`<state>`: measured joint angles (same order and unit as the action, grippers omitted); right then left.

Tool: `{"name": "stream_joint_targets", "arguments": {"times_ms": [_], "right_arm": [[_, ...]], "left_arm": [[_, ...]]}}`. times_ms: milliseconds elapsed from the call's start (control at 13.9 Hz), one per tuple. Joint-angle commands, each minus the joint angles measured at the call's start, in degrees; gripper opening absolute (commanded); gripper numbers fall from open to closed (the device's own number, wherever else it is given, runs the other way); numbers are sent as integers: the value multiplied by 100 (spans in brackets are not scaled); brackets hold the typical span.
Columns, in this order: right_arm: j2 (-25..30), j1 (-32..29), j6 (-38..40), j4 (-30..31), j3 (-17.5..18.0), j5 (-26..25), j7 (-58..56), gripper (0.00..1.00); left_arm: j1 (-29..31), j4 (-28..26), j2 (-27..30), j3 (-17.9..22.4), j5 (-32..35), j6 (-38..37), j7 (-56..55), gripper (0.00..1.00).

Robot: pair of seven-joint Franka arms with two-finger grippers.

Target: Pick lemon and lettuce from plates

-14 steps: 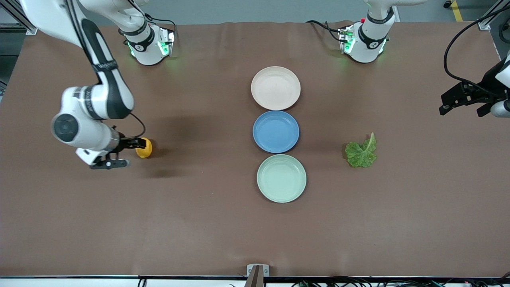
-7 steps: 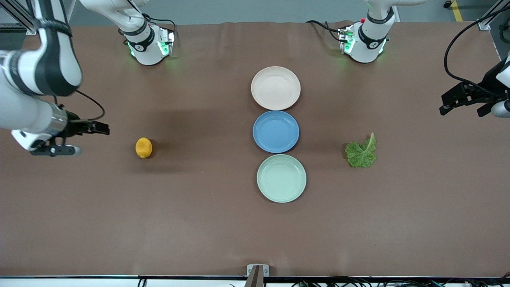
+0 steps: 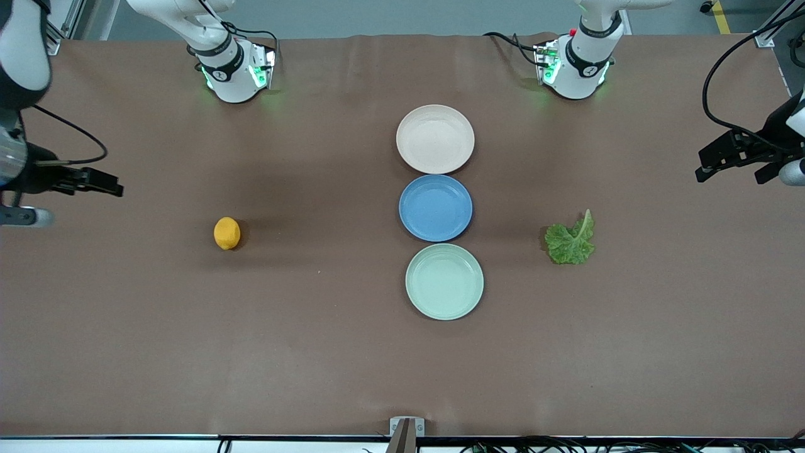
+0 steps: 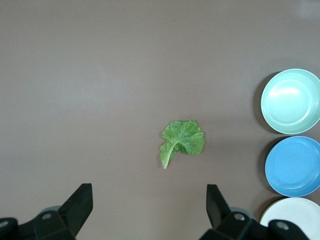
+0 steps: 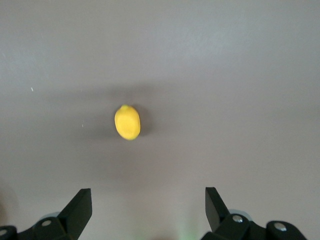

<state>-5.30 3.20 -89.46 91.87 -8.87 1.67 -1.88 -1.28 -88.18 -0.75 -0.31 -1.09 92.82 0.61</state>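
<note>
The lemon (image 3: 227, 233) lies on the bare table toward the right arm's end, also in the right wrist view (image 5: 127, 122). The lettuce (image 3: 570, 240) lies on the table toward the left arm's end, also in the left wrist view (image 4: 184, 141). The cream plate (image 3: 435, 138) and the mint plate (image 3: 444, 281) are both empty. My right gripper (image 3: 87, 203) (image 5: 147, 195) is open and empty, up over the table's end, apart from the lemon. My left gripper (image 3: 727, 177) is open and empty, up over the other end, apart from the lettuce (image 4: 148, 192).
An empty blue plate (image 3: 436, 207) sits between the cream and mint plates in one row at the table's middle. All three also show in the left wrist view: mint (image 4: 290, 101), blue (image 4: 294, 166), cream (image 4: 292, 220). Both robot bases stand along the edge farthest from the front camera.
My right gripper, which was at the lemon, has drawn back and up toward the right arm's end of the table. The lemon stays on the table. The left arm has not moved.
</note>
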Motion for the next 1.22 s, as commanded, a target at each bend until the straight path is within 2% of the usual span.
{"name": "stream_joint_targets", "arguments": {"times_ms": [0, 502, 932, 1147], "right_arm": [[-147, -267, 219, -582, 61, -35, -41, 100], [-121, -258, 491, -495, 87, -9, -49, 100], [362, -293, 368, -38, 192, -18, -58, 100], [651, -425, 211, 277, 395, -35, -58, 100]], "left_arm": [[14, -50, 92, 22, -84, 34, -34, 100], [23, -50, 92, 22, -84, 43, -34, 100], [23, -50, 92, 22, -102, 43, -34, 100], [23, -50, 92, 22, -102, 43, -34, 100]]}}
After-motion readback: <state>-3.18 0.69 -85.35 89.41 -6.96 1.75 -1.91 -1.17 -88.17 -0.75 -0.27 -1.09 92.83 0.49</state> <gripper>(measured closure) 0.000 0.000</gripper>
